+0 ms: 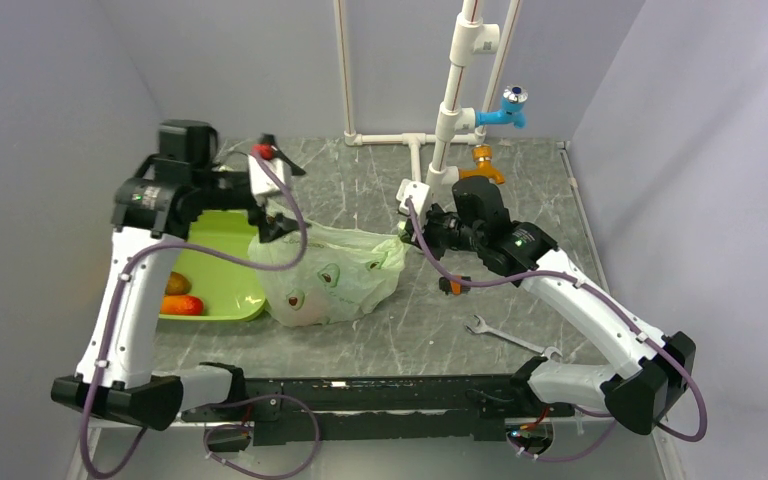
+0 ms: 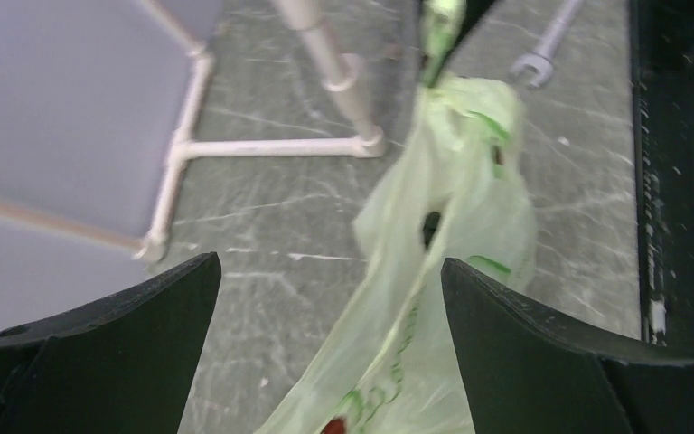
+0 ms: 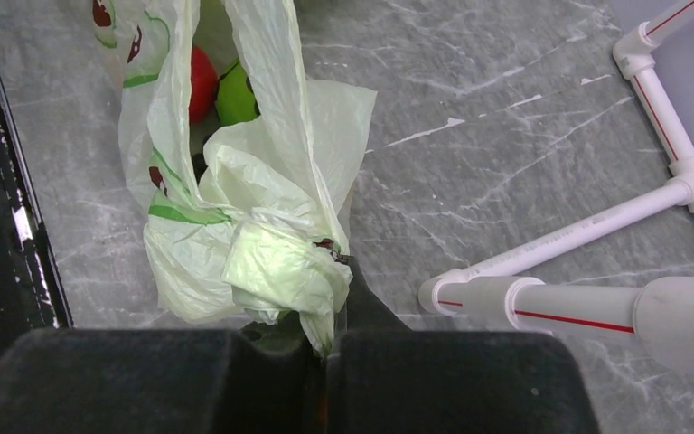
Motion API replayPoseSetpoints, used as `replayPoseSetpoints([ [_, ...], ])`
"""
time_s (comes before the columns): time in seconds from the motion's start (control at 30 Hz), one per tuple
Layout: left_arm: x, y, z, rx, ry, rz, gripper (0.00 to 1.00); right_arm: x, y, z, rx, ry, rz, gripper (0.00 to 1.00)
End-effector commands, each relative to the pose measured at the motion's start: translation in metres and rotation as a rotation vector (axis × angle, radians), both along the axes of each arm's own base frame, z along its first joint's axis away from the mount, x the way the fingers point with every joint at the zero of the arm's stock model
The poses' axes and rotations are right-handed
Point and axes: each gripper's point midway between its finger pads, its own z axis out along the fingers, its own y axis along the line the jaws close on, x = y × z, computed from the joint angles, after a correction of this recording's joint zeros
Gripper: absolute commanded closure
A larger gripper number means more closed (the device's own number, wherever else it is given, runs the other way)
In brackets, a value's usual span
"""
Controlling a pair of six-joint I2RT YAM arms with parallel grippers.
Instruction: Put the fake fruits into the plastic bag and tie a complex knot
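Note:
The pale green plastic bag [image 1: 332, 272] lies on the table right of the tray, held only by my right gripper. My right gripper [image 1: 407, 234] is shut on the bunched right end of the bag [image 3: 280, 262]. In the right wrist view a red fruit [image 3: 201, 83] and a green fruit [image 3: 235, 95] show inside the bag. My left gripper [image 1: 272, 226] is at the bag's left end with its jaws wide open. In the left wrist view a strip of the bag [image 2: 398, 325] runs between the jaws. A red-orange fruit [image 1: 182, 305] and a brownish one [image 1: 177, 284] lie on the tray.
The lime-green tray [image 1: 222, 262] sits left of the bag. A white pipe frame [image 1: 450, 110] with a blue tap [image 1: 508, 106] and an orange tap [image 1: 484, 165] stands at the back. A wrench [image 1: 495, 332] and a small orange object [image 1: 450, 286] lie to the right.

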Motion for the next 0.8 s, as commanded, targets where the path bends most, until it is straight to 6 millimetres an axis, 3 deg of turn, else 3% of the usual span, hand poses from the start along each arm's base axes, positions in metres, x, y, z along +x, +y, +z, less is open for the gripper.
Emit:
replayPoseSetpoints([
  [0.0,-0.008,-0.029,-0.047,0.111,-0.009,-0.118,0.01,0.0,0.007,0.032,0.098,-0.057,0.016,1.0],
  [0.13,-0.004,-0.051,-0.088,0.191,0.017,-0.197,0.01,-0.001,0.008,0.033,0.111,-0.048,0.013,1.0],
  [0.2,-0.008,-0.051,-0.113,0.233,0.072,-0.235,0.02,0.001,0.006,0.035,0.12,-0.05,-0.003,1.0],
  [0.23,-0.008,-0.049,-0.127,0.254,0.101,-0.234,0.09,0.002,0.005,0.035,0.124,-0.048,-0.011,1.0],
  [0.33,-0.016,-0.039,-0.166,0.316,0.145,-0.239,0.44,0.003,0.002,0.036,0.145,-0.049,-0.035,1.0],
  [0.43,-0.036,-0.035,-0.19,0.295,0.141,-0.256,0.81,0.009,0.001,0.031,0.158,-0.036,-0.07,1.0],
  [0.5,-0.044,-0.037,-0.207,0.276,0.138,-0.227,0.99,0.015,0.005,0.032,0.18,-0.029,-0.094,1.0],
  [0.67,-0.055,-0.038,-0.259,0.333,0.175,-0.2,1.0,0.026,0.029,0.041,0.278,0.009,-0.089,1.0],
  [0.77,-0.054,-0.036,-0.279,0.362,0.202,-0.194,1.0,0.03,0.045,0.046,0.317,0.036,-0.081,1.0],
])
